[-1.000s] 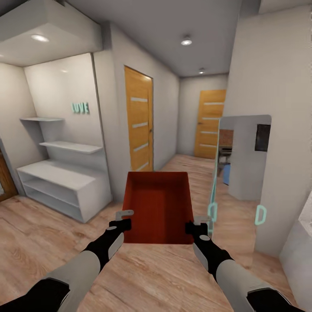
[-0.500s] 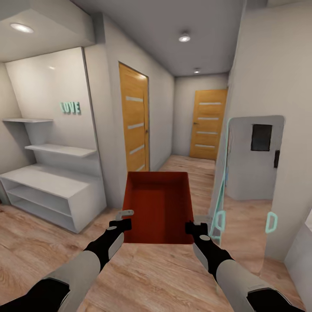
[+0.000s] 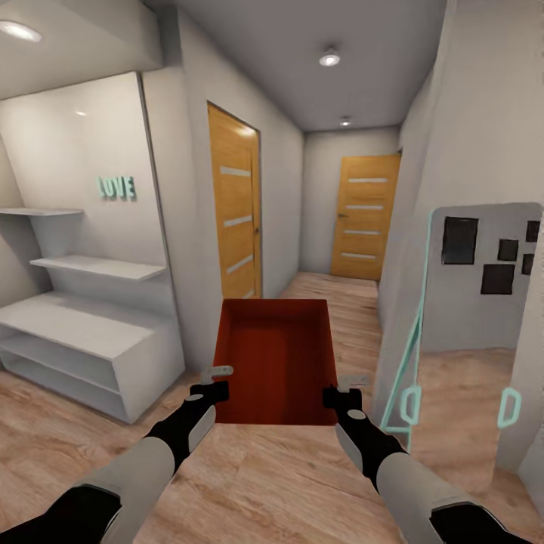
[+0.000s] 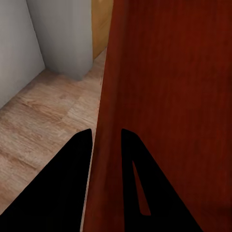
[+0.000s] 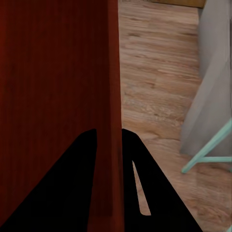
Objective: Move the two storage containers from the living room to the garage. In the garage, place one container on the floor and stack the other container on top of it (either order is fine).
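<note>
Hallway of light wood-plank floor [image 3: 302, 483] and pale walls, red storage container [image 3: 276, 359] at centre frame, each side wall pinched by left end effector [image 3: 215, 381] and right end effector [image 3: 344, 389], view now shifted, mirror [image 3: 472, 317] further right, shelves [image 3: 83, 332] further left

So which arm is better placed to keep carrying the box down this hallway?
Neither alone. The left gripper clamps the storage container's left wall and the right gripper its right wall, at matching height; each wrist view shows fingers straddling a wall. Both should hold.
</note>
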Robot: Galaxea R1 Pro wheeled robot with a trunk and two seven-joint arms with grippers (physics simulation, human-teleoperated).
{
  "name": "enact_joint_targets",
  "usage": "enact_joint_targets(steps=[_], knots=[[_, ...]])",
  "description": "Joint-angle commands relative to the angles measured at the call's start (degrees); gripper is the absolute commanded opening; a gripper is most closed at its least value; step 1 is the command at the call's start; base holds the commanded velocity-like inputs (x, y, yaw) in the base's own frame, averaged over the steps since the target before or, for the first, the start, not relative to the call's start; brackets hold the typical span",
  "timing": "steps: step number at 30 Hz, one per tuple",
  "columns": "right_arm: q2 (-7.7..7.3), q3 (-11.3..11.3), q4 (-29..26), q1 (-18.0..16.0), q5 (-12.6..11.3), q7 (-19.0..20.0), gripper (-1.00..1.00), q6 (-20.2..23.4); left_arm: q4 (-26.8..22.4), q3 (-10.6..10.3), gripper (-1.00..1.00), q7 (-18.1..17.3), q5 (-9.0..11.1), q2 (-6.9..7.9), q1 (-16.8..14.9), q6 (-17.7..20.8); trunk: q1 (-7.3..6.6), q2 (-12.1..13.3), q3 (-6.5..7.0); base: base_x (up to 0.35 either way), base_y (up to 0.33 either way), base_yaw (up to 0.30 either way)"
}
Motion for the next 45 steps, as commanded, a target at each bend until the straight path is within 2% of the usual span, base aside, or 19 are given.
enact_joint_targets(steps=[1, 21, 45], knots=[[-0.11, -2.7, 0.0, -0.1, -0.3, -4.3, -1.00, -0.3, -0.2, -0.8, -1.00, 3.3, -0.4, 1.90, 0.0, 0.4, 0.04, -0.1, -0.08, 0.305, 0.191, -0.247], [-0.11, -2.7, 0.4, -0.1, -0.3, -4.3, -1.00, -0.2, -0.1, -0.8, -1.00, 3.3, -0.4, 1.99, 0.0, 0.4, 0.04, -0.1, -0.08, 0.321, 0.039, -0.278], [-0.11, -2.7, 0.1, -0.1, -0.3, -4.2, -1.00, -0.1, -0.1, -0.8, -1.00, 3.3, -0.4, 2.25, 0.0, 0.4, 0.04, -0.1, -0.08, 0.324, 0.101, -0.011]])
